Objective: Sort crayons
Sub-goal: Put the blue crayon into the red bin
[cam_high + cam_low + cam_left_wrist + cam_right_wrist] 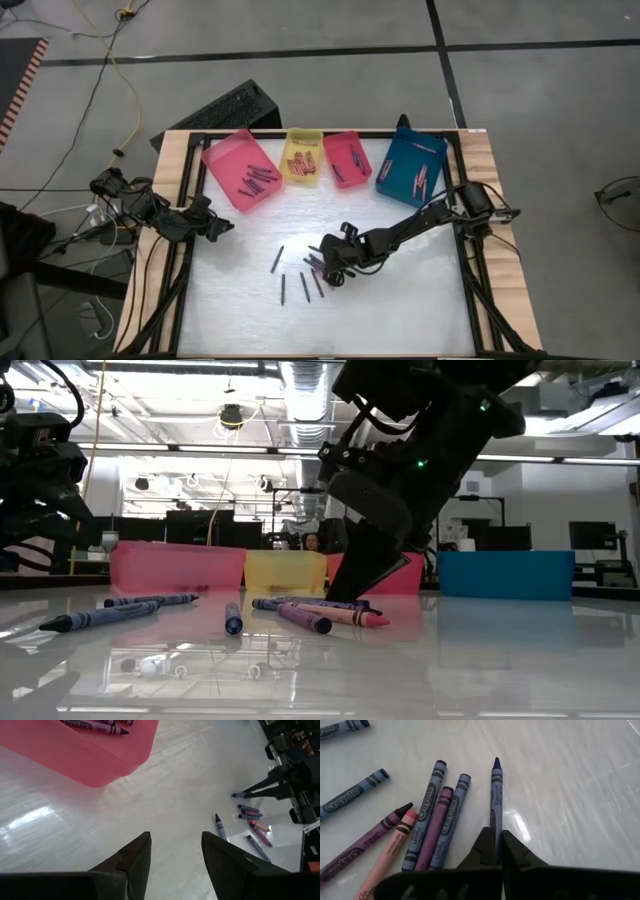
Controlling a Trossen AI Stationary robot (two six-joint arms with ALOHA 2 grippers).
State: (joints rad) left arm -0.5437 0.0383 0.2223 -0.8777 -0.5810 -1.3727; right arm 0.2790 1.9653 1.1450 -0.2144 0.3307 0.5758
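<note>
Several loose crayons [300, 278] in blue, purple and pink lie flat on the white table's middle. My right gripper [498, 832] stands among them, slanting down, shut on a dark blue crayon [496, 785]. Beside it lie two more blue crayons [427, 815], a purple one [436, 827] and a pink one [390, 855]. My left gripper [175, 852] waits open at the table's left edge [222, 228], holding nothing. My right gripper pinches the dark blue crayon's blunt end [493, 822] between its two fingertips. The fingers slant down from the table's right side and run roughly along the crayon. The crayon lies on the table, its pointed tip [496, 762] aimed away from the gripper.
Along the far edge stand a pink tray [222, 165] with purple crayons, a yellow tray [302, 135], a red tray [362, 165] and a blue tray [395, 165]. A dark frame rims the table. The strip along the near edge of the table is bare white.
</note>
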